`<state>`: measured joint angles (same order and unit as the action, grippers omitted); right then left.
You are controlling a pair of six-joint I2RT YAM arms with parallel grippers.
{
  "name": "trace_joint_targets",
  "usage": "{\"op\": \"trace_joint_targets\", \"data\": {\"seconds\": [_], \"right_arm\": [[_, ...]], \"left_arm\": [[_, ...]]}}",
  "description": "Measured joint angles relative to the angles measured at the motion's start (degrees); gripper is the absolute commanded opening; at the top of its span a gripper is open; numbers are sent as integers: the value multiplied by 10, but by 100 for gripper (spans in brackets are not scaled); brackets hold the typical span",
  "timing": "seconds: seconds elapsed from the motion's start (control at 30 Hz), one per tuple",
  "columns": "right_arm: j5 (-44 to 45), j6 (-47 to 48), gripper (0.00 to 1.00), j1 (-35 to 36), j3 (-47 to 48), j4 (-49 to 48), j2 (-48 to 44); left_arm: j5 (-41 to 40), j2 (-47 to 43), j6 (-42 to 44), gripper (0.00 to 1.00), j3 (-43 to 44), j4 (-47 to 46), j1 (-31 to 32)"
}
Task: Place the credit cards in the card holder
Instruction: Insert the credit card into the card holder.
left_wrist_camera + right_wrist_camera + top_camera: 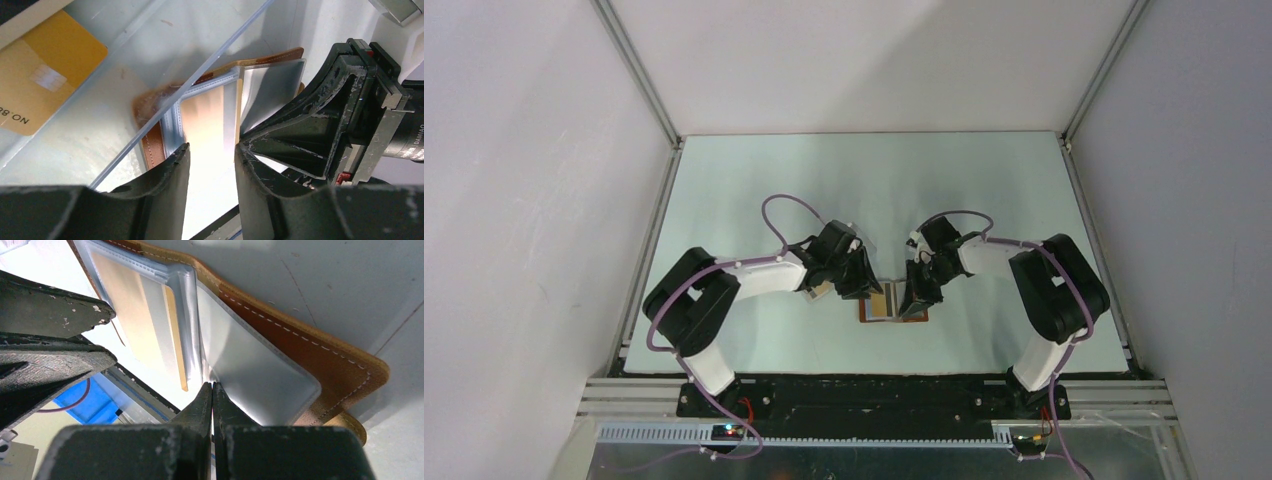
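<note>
The brown leather card holder [894, 318] lies open on the table between both arms. In the left wrist view my left gripper [211, 150] is part open at an orange-gold credit card [207, 117]. The card's far end sits inside a clear pocket of the card holder [152, 145]. My right gripper [212, 386] is shut, pinching the lower edge of a clear sleeve [255, 370] and holding it up off the leather [310, 347]. The same card [135, 315] shows in the neighbouring pocket. A second credit card [45, 80], with a chip, lies in the clear box.
The clear plastic box [190, 85] stands just left of the card holder, its rim crossing the left wrist view diagonally. The left gripper's fingers [55, 315] crowd close to the right gripper [917, 292]. White walls enclose the table [984, 200] on three sides.
</note>
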<state>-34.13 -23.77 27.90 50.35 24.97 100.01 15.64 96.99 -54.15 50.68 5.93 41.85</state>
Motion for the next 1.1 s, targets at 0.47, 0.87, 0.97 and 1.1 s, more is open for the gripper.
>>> {"op": "trace_joint_targets", "data": {"seconds": [0.47,0.87,0.97,1.1], "right_arm": [[-14,0,0,-4,0,-2,7],[-18,-1,0,-4,0,-2,8],[-19,-1,0,-4,0,-2,8],[-19,0,0,-4,0,-2,8]], "left_arm": [[-15,0,22,45,9,30,1],[-15,47,22,39,63,54,21],[-14,49,22,40,64,56,22],[-17,43,22,43,59,56,20]]}}
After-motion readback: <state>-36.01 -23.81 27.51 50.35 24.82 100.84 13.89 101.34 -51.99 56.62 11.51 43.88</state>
